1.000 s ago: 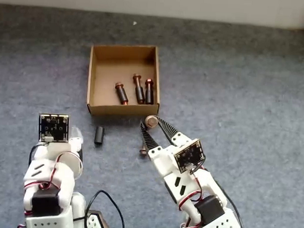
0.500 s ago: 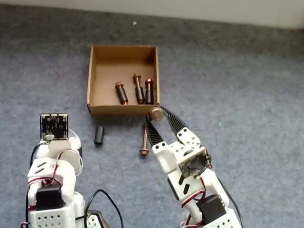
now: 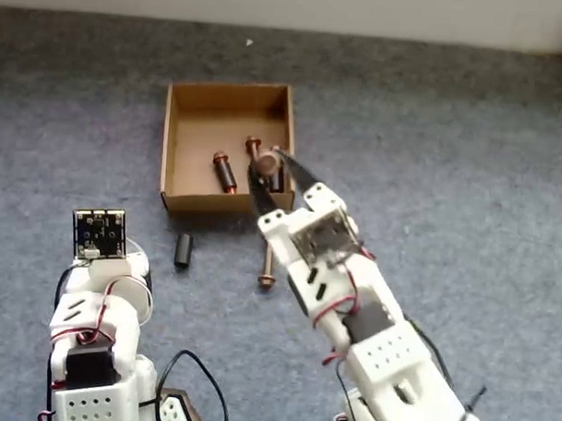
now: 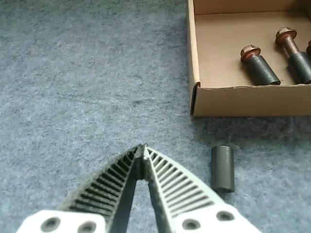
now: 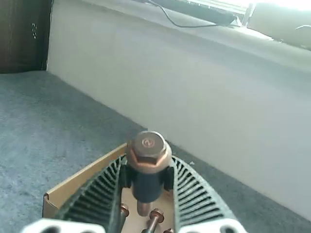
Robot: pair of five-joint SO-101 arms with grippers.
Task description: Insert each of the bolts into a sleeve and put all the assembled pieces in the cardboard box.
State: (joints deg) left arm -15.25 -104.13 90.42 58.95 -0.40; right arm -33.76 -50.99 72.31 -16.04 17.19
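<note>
My right gripper (image 3: 266, 164) hangs over the cardboard box (image 3: 177, 142), shut on a bolt fitted in a dark sleeve (image 5: 147, 167), held head up between the pads. Below it in the box lie assembled pieces (image 3: 225, 172), partly covered by the fingers. A bare bolt (image 3: 266, 264) lies on the carpet just in front of the box. A loose black sleeve (image 3: 183, 250) lies to its left, also near the box (image 4: 243, 99) as the sleeve (image 4: 222, 168) in the left wrist view. My left gripper (image 4: 142, 154) is shut and empty, low over the carpet, short of that sleeve.
Grey carpet covers the whole floor, with a pale wall (image 5: 194, 82) behind the box. Two assembled pieces (image 4: 260, 65) show in the left wrist view inside the box. A black cable (image 3: 197, 365) loops between the arm bases.
My right gripper has risen from the carpet in front of the box and carried the sleeved bolt forward over the box. The left arm drew back slightly, then stayed still.
</note>
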